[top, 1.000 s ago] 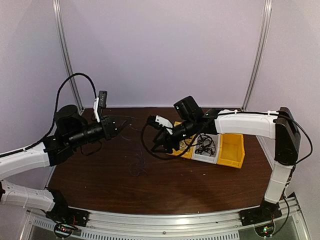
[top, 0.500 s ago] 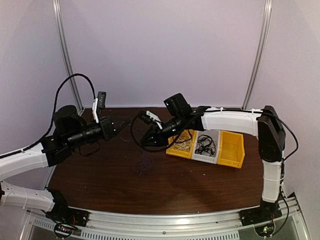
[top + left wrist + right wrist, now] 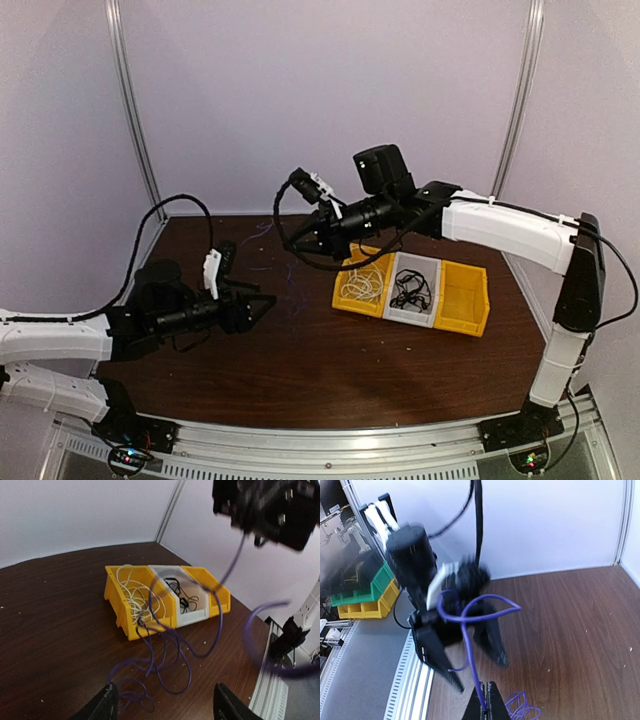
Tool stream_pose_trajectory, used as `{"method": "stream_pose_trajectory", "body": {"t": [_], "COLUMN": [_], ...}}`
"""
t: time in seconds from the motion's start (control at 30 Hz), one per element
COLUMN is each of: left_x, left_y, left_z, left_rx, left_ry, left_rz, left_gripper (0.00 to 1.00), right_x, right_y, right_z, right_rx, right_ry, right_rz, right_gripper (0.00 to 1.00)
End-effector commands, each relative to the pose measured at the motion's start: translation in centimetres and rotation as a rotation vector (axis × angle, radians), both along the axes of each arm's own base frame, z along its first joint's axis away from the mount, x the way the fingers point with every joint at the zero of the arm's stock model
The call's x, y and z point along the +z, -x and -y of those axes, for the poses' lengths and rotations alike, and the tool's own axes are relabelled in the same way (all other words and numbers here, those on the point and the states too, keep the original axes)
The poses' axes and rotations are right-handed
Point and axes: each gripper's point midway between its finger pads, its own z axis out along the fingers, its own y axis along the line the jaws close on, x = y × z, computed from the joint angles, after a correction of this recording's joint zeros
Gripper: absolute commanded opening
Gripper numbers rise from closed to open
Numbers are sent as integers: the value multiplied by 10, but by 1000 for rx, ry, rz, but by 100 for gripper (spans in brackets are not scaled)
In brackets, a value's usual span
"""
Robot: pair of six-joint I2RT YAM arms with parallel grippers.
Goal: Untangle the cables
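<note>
A thin purple cable (image 3: 167,650) lies in loose loops on the brown table left of the bins, and one strand rises toward my right gripper. My right gripper (image 3: 484,707) (image 3: 303,240) hangs high over the table's back middle, shut on that strand, with a purple loop (image 3: 470,607) standing above its tips. My left gripper (image 3: 165,707) (image 3: 262,305) sits low over the table's left, open, with its fingers on either side of the coil and touching none of it. A white cable (image 3: 135,597) lies in a yellow bin; black cables (image 3: 180,592) lie in the grey bin.
Three joined bins stand at the right: a yellow one (image 3: 345,298), a grey one (image 3: 408,312) and another yellow one (image 3: 468,310). The left arm's thick black cable (image 3: 170,205) arcs above it. Metal posts stand at the back corners, and a rail runs along the near edge.
My left gripper has opened and dropped toward the near side. My right gripper has shut on the purple cable and lifted it up and back.
</note>
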Motion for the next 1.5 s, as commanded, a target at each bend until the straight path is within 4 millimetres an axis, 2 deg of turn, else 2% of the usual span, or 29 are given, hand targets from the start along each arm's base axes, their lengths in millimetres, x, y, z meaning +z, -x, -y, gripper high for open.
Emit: {"method": "stream_pose_trajectory", "body": {"t": [0.0, 0.07, 0.23, 0.33, 0.43, 0.5, 0.6, 0.63, 0.67, 0.8, 0.93, 1.03, 1.23, 1.37, 1.47], "left_x": [17, 12, 0, -28, -58, -78, -99, -105, -109, -130, -145, -151, -129, -124, -114], "left_y": [5, 0, -32, -57, -71, -74, -74, -73, -71, -72, -74, -73, -72, -78, -77], "left_z": [24, 31, 30, 36, 54, 61, 60, 59, 59, 45, 31, 24, 23, -15, -37], "left_rx": [36, 65, 234, 327, 314, 301, 301, 294, 283, 321, 356, 372, 372, 516, 578], "left_ry": [-3, -16, -11, -77, -129, -155, -166, -169, -176, -237, -291, -308, -271, -324, -354], "left_rz": [258, 298, 369, 383, 352, 314, 260, 247, 238, 197, 164, 137, 154, 137, 131], "left_gripper": [67, 67, 63, 60, 45, 38, 22, 14, 2, 0, 0, 0, 0, 0, 0], "right_x": [27, 28, 41, 59, 84, 107, 153, 171, 197, 264, 302, 315, 303, 313, 308], "right_y": [0, 0, 6, 14, 21, 25, 27, 24, 23, 10, -3, -8, -18, -29, -42], "right_z": [-2, -4, -1, 4, 12, 20, 40, 49, 61, 110, 154, 176, 185, 208, 222], "right_rx": [-3, 6, 19, 36, 43, 37, 12, -5, -25, -111, -186, -239, -290, -365, -417], "right_ry": [-39, -38, -63, -91, -115, -137, -189, -212, -251, -362, -425, -440, -404, -415, -402], "right_rz": [-1, -17, -26, -9, 32, 82, 163, 191, 230, 337, 397, 432, 442, 474, 469], "right_gripper": [0, 0, 0, 0, 0, 0, 0, 0, 0, 0, 0, 0, 0, 0, 0]}}
